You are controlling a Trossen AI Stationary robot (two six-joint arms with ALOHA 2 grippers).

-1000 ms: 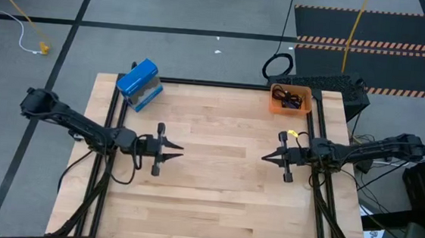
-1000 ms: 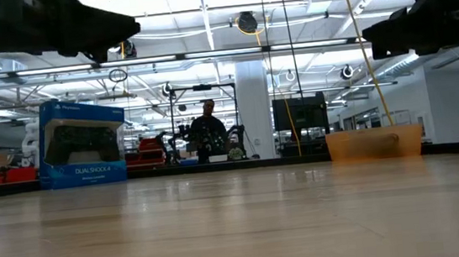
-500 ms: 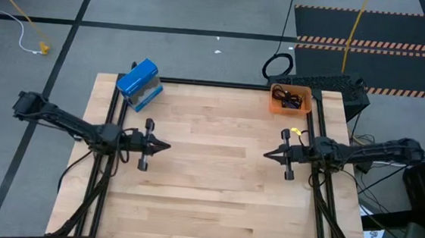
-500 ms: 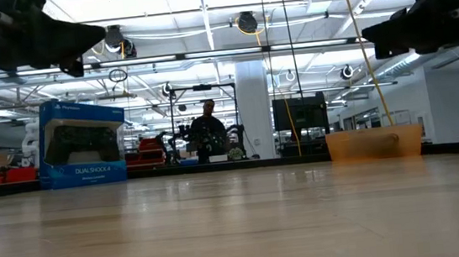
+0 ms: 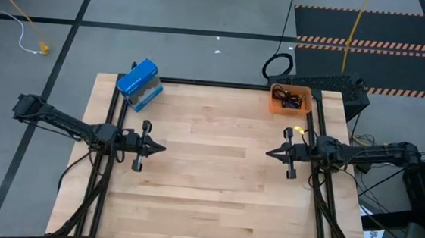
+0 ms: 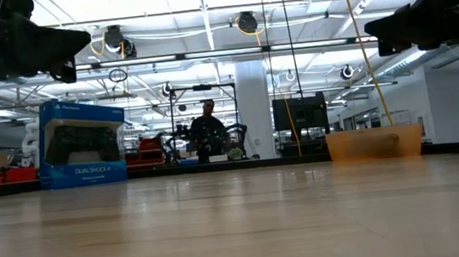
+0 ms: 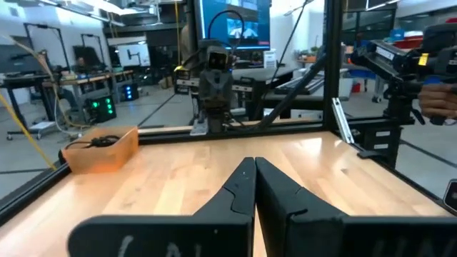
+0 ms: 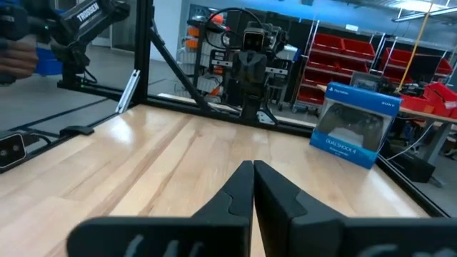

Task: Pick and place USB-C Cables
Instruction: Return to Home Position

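An orange bin [image 5: 290,99] stands at the table's far right corner with dark cables [image 5: 288,101] lying in it; which cables they are I cannot tell. It also shows in the low view [image 6: 374,142] and in the left wrist view [image 7: 100,148], where a black cable lies on its rim. My left gripper [image 5: 163,148] is shut and empty above the table's left side. My right gripper [image 5: 268,153] is shut and empty above the right side. Both point toward the table's middle.
A blue game-controller box [image 5: 139,84] stands at the far left corner. A large black cable loop [image 5: 278,66] lies on the floor beyond the far edge. A person stands in the room far behind the table [image 6: 210,134]. The bare wood table top [image 5: 216,172] lies between the grippers.
My left gripper has drawn back toward the table's left edge, and has shut. My right gripper has drawn back a little toward the right edge.
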